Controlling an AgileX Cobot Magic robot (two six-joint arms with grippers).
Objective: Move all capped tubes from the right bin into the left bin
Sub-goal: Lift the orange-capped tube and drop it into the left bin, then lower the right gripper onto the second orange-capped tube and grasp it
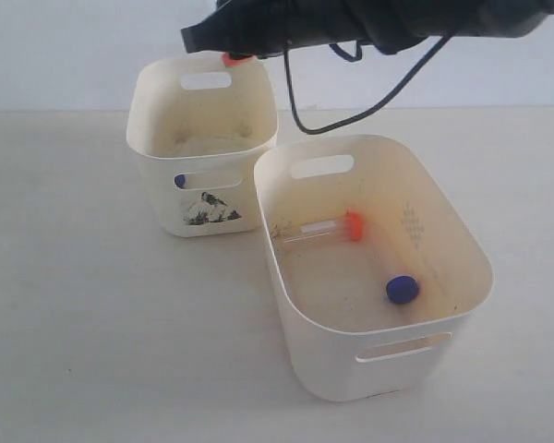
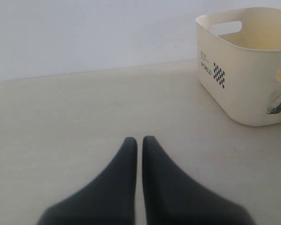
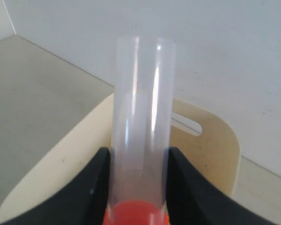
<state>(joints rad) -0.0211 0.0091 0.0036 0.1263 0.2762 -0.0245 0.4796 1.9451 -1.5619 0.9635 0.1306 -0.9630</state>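
My right gripper hangs over the far rim of the left bin, the one with the black mountain drawing. It is shut on a clear capped tube whose orange cap shows under the arm. In the right wrist view the gripper clamps the tube from both sides, with the left bin below. The right bin holds an orange-capped tube lying flat and a blue cap. My left gripper is shut and empty, low over the table, apart from the left bin.
A blue cap shows through the left bin's front handle slot. The two bins stand almost touching. A black cable loops down from the right arm behind the right bin. A pale wall runs along the back of the table.
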